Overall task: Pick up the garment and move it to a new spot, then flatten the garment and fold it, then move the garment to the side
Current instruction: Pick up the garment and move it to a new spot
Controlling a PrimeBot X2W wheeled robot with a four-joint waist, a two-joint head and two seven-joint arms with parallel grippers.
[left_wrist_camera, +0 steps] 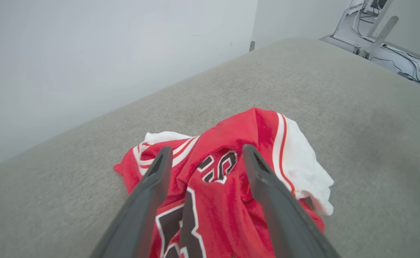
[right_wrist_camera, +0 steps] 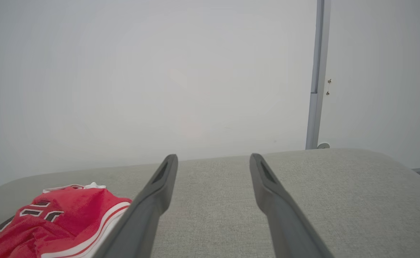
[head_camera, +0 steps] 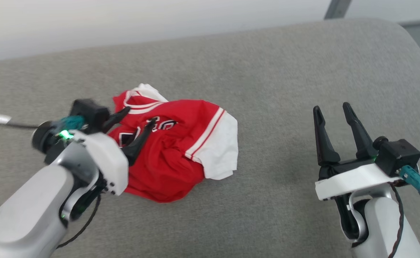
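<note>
The garment (head_camera: 181, 150) is a red jersey with white sleeves and a black-and-white print, lying crumpled in a heap on the grey cushion. My left gripper (head_camera: 140, 119) hovers over the heap's left part, open, with nothing between its fingers. In the left wrist view the garment (left_wrist_camera: 228, 200) lies under and between the two spread fingers (left_wrist_camera: 152, 193) of the left gripper (left_wrist_camera: 205, 151). My right gripper (head_camera: 332, 107) stands open well to the right of the garment, over bare cushion. The right wrist view has the garment (right_wrist_camera: 52, 225) at its lower left and the right gripper (right_wrist_camera: 213, 159) open.
The grey upholstered surface (head_camera: 267, 71) spreads all around the garment, with its rounded far edge against a pale wall (head_camera: 124, 21). A metal frame with cables (left_wrist_camera: 382, 32) stands beyond the far right corner.
</note>
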